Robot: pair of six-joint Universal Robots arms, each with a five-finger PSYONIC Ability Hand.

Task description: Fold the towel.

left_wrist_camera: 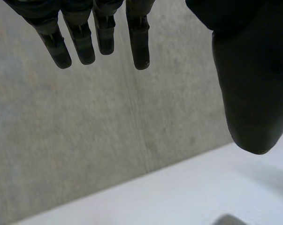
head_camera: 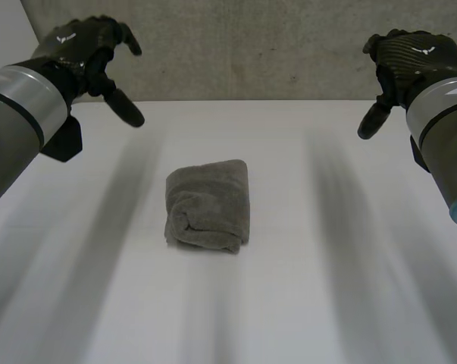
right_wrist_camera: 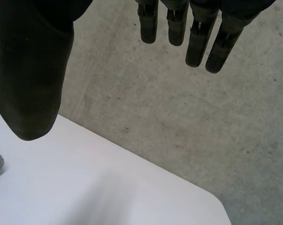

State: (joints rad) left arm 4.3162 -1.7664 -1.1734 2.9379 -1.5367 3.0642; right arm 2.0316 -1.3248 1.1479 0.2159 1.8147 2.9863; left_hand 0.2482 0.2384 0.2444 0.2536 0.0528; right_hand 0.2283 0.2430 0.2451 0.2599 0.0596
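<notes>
Towel (head_camera: 208, 205) is sitting bundled at table (head_camera: 327, 303) centre, left hand (head_camera: 76, 47) at 10 o'clock and right hand (head_camera: 410, 57) at 2 o'clock are hovering with fingers spread and empty, and the loose roll is probably risking springing open if nudged.

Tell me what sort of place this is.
Probably a robot test bench or lab: a plain white table on a raw concrete floor, with one folded grey towel on it.

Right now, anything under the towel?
The folded towel lies on the white table, with tabletop showing all round it. Whatever is beneath it or inside its folds is covered. The left hand and right hand hang open, away from it.
</notes>
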